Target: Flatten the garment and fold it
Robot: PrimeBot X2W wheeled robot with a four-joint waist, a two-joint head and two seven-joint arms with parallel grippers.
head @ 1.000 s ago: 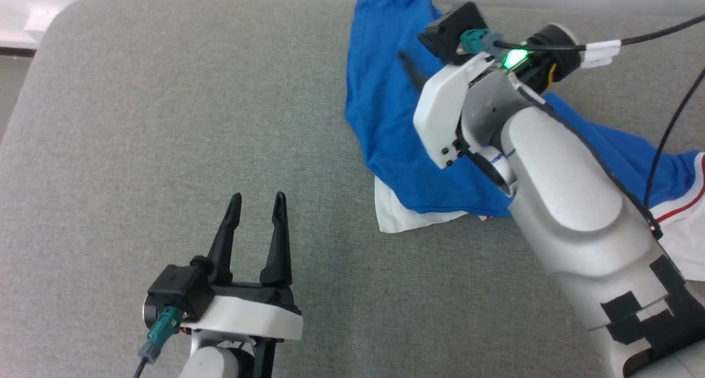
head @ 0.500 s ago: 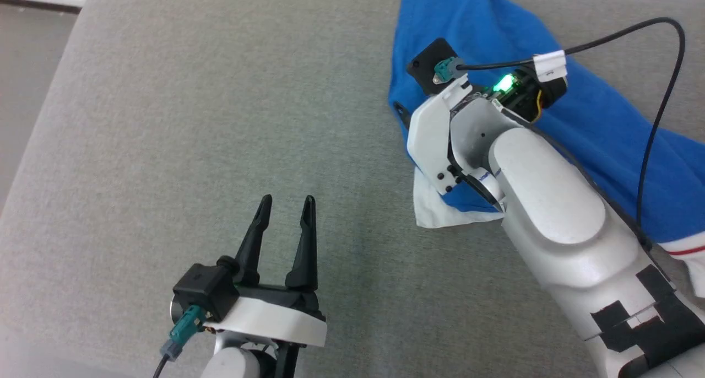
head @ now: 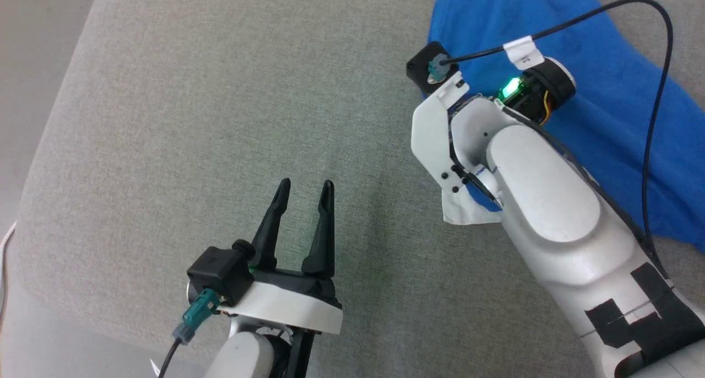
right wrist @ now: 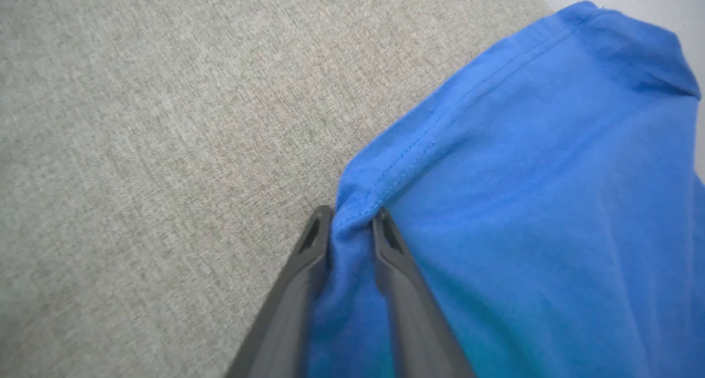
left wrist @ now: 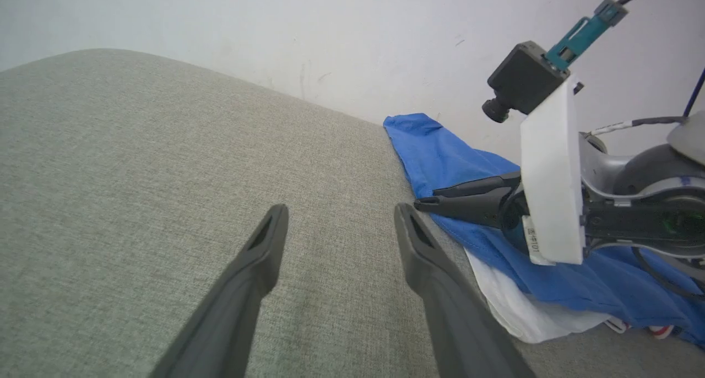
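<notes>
The garment (head: pixel 606 64) is a royal-blue T-shirt lying crumpled at the right of the grey surface, with a white sleeve (head: pixel 462 210) sticking out from under it. In the right wrist view my right gripper (right wrist: pixel 352 215) is shut on the garment's (right wrist: pixel 523 174) stitched left edge, with blue cloth bunched between its fingers. The left wrist view shows that gripper (left wrist: pixel 424 204) lying low over the garment (left wrist: pixel 440 152), jaws nearly together. My left gripper (head: pixel 305 186) hovers open over bare fabric at the lower middle, well to the left of the garment, with nothing between its fingers (left wrist: pixel 264 246).
A grey upholstered surface (head: pixel 220 119) carries everything. Its rounded edge runs down the left side, with floor (head: pixel 22 91) beyond. A pale wall (left wrist: pixel 275 25) stands behind the far edge. A black cable (head: pixel 655 91) loops above my right wrist.
The head camera has shifted, sliding the whole scene. My right gripper has come down from over the garment's body to its left edge and closed on the hem. The left gripper stays open.
</notes>
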